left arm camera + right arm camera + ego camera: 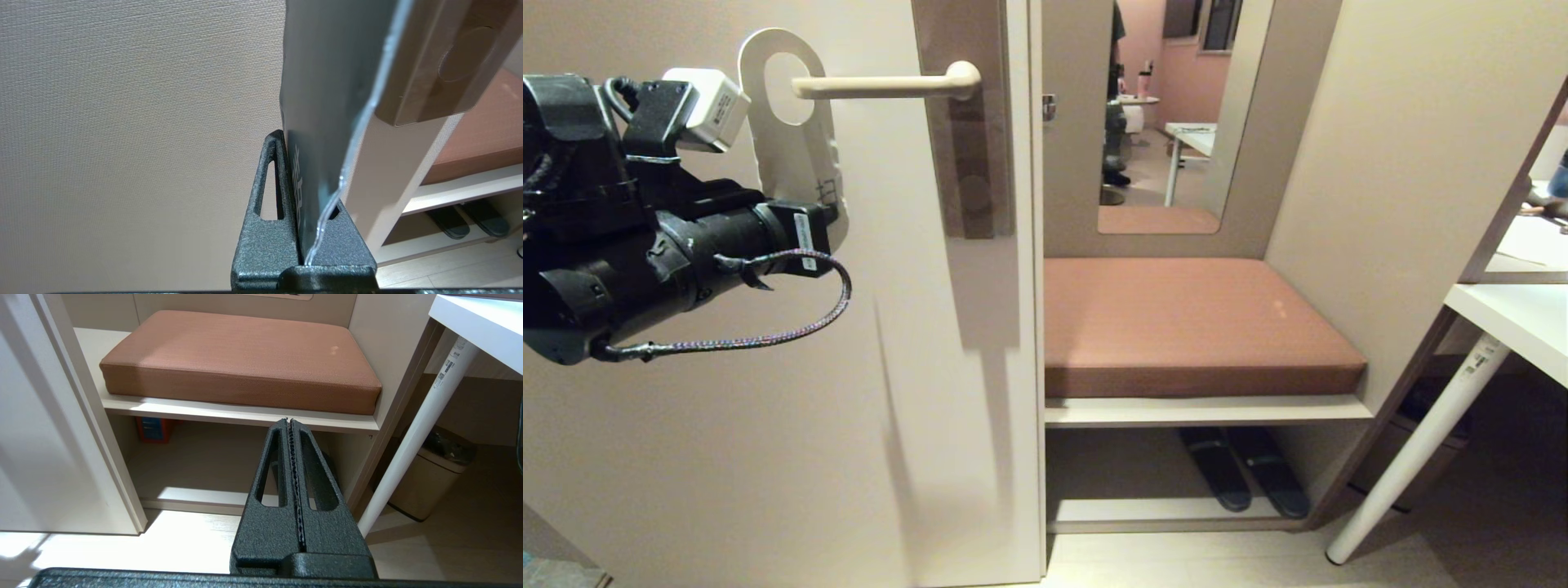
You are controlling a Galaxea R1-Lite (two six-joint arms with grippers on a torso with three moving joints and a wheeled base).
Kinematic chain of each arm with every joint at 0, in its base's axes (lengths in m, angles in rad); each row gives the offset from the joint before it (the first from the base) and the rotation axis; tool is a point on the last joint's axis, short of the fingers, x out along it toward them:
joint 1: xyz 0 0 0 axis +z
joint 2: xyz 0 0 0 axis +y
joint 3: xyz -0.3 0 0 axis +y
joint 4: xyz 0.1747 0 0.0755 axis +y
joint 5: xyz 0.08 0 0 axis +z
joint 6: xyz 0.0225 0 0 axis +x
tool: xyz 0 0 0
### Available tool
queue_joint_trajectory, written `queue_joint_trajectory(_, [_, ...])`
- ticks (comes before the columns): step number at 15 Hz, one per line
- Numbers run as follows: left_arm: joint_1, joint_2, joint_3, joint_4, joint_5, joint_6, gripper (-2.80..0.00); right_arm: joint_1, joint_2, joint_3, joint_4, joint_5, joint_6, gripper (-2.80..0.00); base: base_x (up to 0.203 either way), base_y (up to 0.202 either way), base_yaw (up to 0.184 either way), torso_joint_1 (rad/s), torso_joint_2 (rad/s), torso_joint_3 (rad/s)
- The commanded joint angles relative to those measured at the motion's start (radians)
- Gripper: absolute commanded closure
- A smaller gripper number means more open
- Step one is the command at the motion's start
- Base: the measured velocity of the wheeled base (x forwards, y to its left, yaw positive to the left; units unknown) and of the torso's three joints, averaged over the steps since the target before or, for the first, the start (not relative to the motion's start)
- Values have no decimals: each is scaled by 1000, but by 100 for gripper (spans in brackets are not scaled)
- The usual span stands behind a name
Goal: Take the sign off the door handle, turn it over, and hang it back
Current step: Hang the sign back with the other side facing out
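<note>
The sign (796, 155) shows its white side in the head view, and its hole is level with the free end of the cream door handle (890, 82). The lever's tip shows inside the hole; I cannot tell whether it passes through. My left gripper (829, 214) reaches in from the left, shut on the sign's lower end. In the left wrist view the sign's dark blue face (327, 81) stands edge-on between the black fingers (265, 228), beside the brownish backplate (441, 61). My right gripper (289, 420) hangs low before the bench, shut on nothing.
The cream door (727, 425) fills the left. To its right is a bench with a brown cushion (1192, 318), a mirror (1168, 163) above it and dark slippers (1241, 474) beneath. A white table (1511, 318) with a slanted leg stands at far right, over a bin (433, 473).
</note>
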Motion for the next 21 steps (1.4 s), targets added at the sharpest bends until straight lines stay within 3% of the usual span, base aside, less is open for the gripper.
queue_joint_trajectory(1, [-19, -2, -2, -2, 12, 1, 0, 0, 0, 0, 0, 0, 0, 0, 0, 0, 0, 0, 0, 0])
queue_joint_trajectory(17, [-162, 2, -15, -2, 137, 13, 0, 0, 0, 0, 0, 0, 0, 0, 0, 0, 0, 0, 0, 0])
queue_joint_trajectory(21, [-174, 15, -22, -2, 141, 13, 0, 0, 2, 0, 0, 0, 0, 0, 0, 0, 0, 0, 0, 0])
